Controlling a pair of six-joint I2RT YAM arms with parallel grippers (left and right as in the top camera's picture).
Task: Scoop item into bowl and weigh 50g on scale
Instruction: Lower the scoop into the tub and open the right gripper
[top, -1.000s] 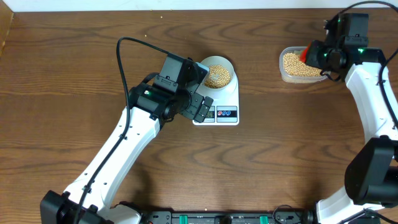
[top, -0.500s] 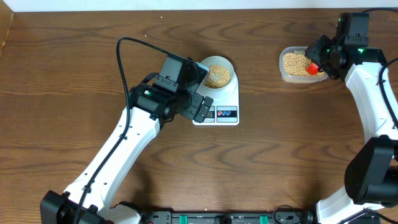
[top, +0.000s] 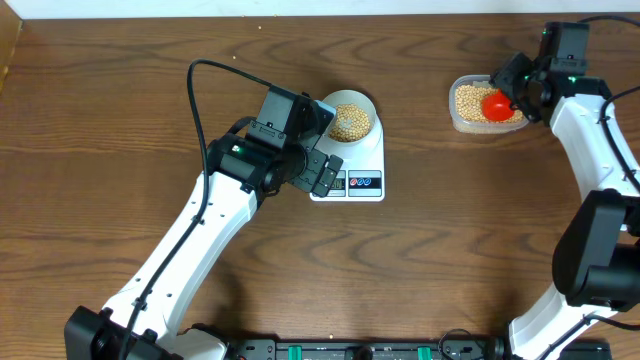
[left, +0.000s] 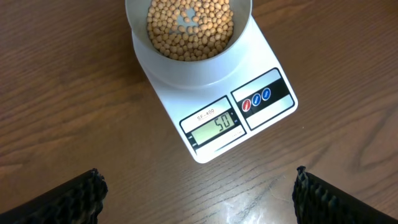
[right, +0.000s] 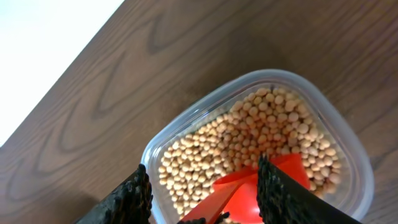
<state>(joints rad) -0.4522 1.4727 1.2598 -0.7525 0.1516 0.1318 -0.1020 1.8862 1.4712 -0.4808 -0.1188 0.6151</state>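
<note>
Left gripper (left: 198, 180) wide open, empty, above scale (left: 199, 102) | right gripper (right: 204, 177) parted, slack astride red scoop (right: 233, 193) in tub (right: 151, 163), upper right overhead; handle cropped.

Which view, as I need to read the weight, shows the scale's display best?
The left wrist view: the scale sits close below the camera and its display plainly reads 50. The overhead view shows it small, digits unreadable. The right wrist view misses it.

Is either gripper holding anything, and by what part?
Left gripper: nothing, open. Right gripper looks open too; red scoop lies loose on the beans between its fingers.
</note>
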